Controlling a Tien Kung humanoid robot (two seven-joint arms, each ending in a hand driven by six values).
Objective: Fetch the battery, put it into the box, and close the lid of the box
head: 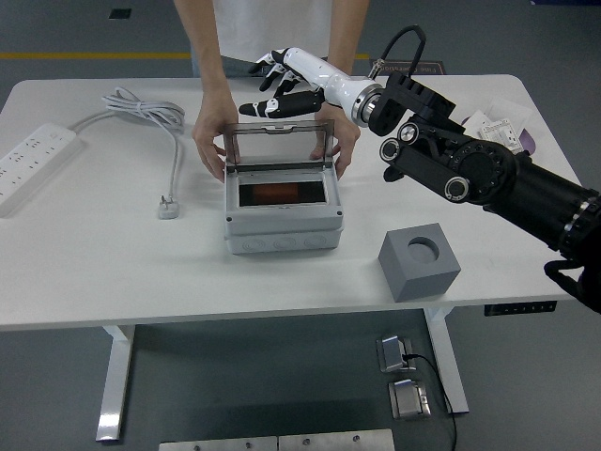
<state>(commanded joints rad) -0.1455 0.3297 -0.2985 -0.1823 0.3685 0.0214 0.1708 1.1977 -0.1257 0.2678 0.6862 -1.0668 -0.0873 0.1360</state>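
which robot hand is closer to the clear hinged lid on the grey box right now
The right hand: it hangs open just above and behind the raised clear lid of the grey plastic box. The left hand is out of view.

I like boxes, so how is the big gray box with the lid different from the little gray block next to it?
The box is pale gray and wide; the block is darker gray and smaller. The box has a see-through lid standing open and something orange-red inside; the block has no lid, only a round hole on top. A person's hands hold the box's sides; nobody touches the block. Both sit on the white table.
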